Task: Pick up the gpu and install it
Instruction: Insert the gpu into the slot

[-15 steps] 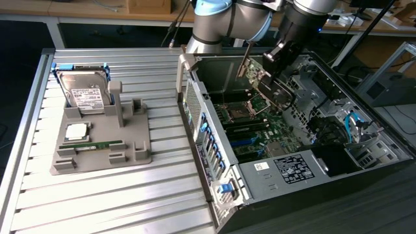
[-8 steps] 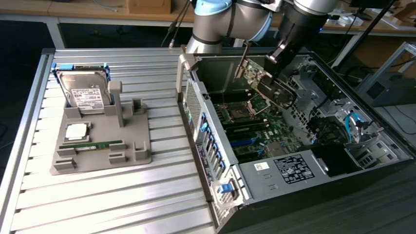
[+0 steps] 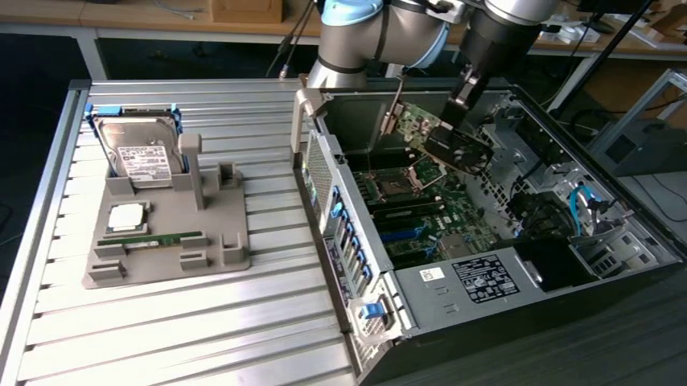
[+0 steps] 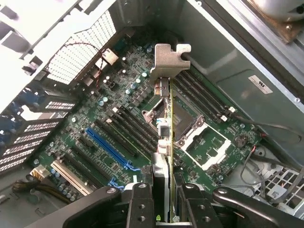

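GPU (image 3: 446, 141) clamped edge-on in gripper (image 4: 165, 194), tilted above motherboard (image 4: 118, 128) inside open case (image 3: 318, 169) (silver bracket (image 4: 170, 61) at far end). You see blue slot (image 4: 108, 148) alongside; card not seated.

1. The gpu (image 3: 438, 137) has a green face with a dark block on it; its bracket (image 4: 169, 58) is plain silver.
2. The motherboard (image 4: 118, 118) is green, crossed by black slots and one bright blue slot (image 4: 108, 148).
3. The hand (image 4: 166, 202) is black.
4. The hard drive (image 3: 143, 157) is silver with a white label printed in black.
5. The memory stick (image 3: 150, 239) is green.
6. The holder (image 3: 161, 265) is flat grey.
7. The counter (image 3: 193, 330) is silvery, ribbed in parallel slats.
8. The arm (image 3: 365, 24) is silver-grey with pale blue caps.
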You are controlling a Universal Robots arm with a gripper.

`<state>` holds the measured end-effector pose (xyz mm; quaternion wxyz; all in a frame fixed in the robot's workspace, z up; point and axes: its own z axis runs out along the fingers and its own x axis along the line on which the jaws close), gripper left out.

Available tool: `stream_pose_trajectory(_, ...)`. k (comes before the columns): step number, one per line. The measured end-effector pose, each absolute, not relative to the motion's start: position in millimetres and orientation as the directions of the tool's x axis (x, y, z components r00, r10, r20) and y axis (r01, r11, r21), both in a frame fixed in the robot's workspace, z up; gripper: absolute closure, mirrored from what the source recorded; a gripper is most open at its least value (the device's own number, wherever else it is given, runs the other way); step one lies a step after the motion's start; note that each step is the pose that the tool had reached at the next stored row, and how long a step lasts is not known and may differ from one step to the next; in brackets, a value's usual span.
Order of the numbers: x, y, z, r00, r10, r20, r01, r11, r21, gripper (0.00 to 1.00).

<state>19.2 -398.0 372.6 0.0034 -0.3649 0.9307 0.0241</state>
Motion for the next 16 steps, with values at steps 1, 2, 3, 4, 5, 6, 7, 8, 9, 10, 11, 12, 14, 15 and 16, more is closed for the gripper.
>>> stream_pose_trajectory(1,19.2,-398.1,372.5,-0.715,-0.698,-0.024,-0.699,0.714,0.042,0.73)
stream_pose_trajectory(2,19.2,-398.1,372.5,-0.693,-0.721,-0.024,-0.721,0.692,0.042,0.73)
stream_pose_trajectory(3,19.2,-398.1,372.4,-0.679,-0.733,-0.024,-0.734,0.678,0.042,0.73)
stream_pose_trajectory(4,19.2,-398.1,372.4,-0.676,-0.736,-0.024,-0.736,0.675,0.042,0.73)
stream_pose_trajectory(5,19.2,-398.1,372.4,-0.673,-0.739,-0.024,-0.740,0.672,0.042,0.73)
stream_pose_trajectory(6,19.2,-398.1,372.4,-0.670,-0.742,-0.024,-0.742,0.669,0.042,0.73)
stream_pose_trajectory(7,19.2,-398.1,372.4,-0.667,-0.745,-0.024,-0.745,0.665,0.042,0.73)
stream_pose_trajectory(8,19.2,-398.1,372.3,-0.663,-0.748,-0.024,-0.748,0.662,0.042,0.73)
stream_pose_trajectory(9,19.2,-398.1,372.3,-0.660,-0.751,-0.024,-0.751,0.658,0.042,0.73)
stream_pose_trajectory(10,19.2,-398.0,372.3,-0.656,-0.754,-0.024,-0.754,0.655,0.042,0.73)
stream_pose_trajectory(11,19.2,-398.1,372.3,-0.652,-0.758,-0.024,-0.758,0.651,0.042,0.73)
stream_pose_trajectory(12,19.2,-398.1,372.3,-0.649,-0.760,-0.024,-0.760,0.648,0.042,0.73)
stream_pose_trajectory(14,19.2,-398.1,372.3,-0.643,-0.766,-0.024,-0.766,0.642,0.042,0.73)
stream_pose_trajectory(15,19.2,-398.1,372.3,-0.640,-0.768,-0.024,-0.769,0.638,0.042,0.73)
stream_pose_trajectory(16,19.2,-398.1,372.2,-0.635,-0.772,-0.024,-0.772,0.634,0.042,0.73)
